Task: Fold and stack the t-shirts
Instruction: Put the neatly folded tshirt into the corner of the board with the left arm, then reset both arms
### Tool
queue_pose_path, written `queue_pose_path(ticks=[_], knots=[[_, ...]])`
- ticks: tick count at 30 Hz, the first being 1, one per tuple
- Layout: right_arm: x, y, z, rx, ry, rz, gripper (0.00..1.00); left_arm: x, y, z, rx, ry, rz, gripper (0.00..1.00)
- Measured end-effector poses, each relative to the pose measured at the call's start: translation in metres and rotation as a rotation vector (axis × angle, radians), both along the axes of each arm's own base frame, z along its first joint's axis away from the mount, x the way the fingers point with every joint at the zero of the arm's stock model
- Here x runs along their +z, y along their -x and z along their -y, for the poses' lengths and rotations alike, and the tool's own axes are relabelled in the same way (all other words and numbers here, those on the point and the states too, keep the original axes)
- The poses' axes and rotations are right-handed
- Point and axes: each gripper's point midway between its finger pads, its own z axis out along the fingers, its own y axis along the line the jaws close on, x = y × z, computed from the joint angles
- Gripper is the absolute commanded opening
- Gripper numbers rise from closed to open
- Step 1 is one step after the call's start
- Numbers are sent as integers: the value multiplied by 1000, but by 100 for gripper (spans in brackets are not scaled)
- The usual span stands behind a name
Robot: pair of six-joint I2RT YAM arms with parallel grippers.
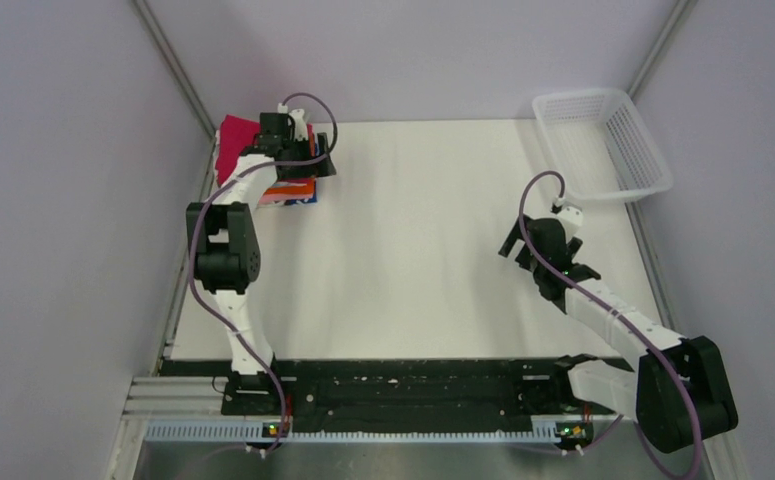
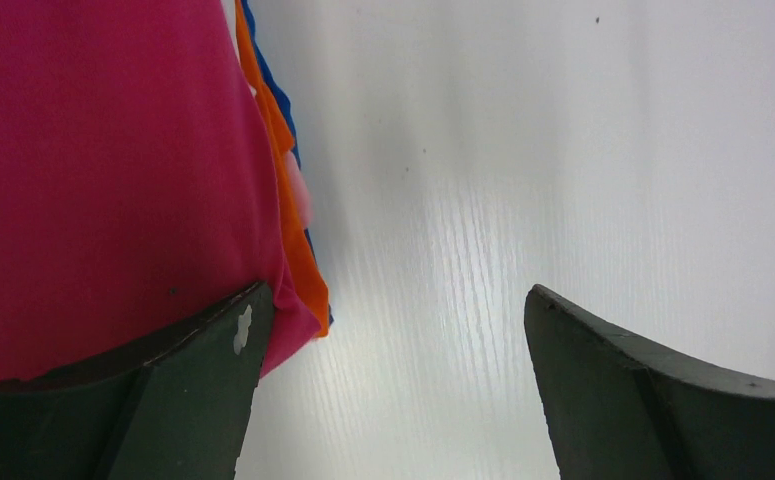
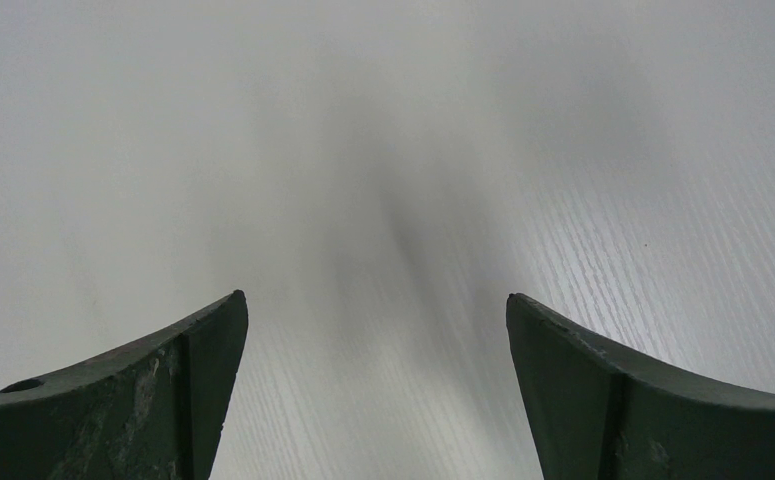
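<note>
A stack of folded t-shirts sits at the table's far left corner. The magenta-red shirt lies on top; orange and dark blue edges show beneath it. In the left wrist view the magenta shirt fills the left side, with orange and blue layers at its edge. My left gripper is open over the stack's right edge, one finger above the magenta corner, nothing between the jaws. My right gripper is open and empty over bare table.
A white plastic mesh basket stands at the far right corner. The white table is bounded by grey walls left, right and behind. A black rail runs along the near edge.
</note>
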Motion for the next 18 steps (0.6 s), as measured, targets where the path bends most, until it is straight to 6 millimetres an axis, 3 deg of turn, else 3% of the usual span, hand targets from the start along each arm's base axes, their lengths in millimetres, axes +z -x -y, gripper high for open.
queue_pose_path(ticks=[4,8,14,16,18], knots=[[7,0,-1,9,-10,23,99,-4,12,4,12,18,-24,99],[26,0,-5,25,-43,84,99,36,41,11,27,44,42,99],[50,6,-6,23,-91,154,99,132,136,39,50,114,292,99],[59,11,-7,24,-114,178,99,146,169,40,67,151,349,99],[66,15,-8,24,-136,196,99,144,199,32,111,180,375,99]])
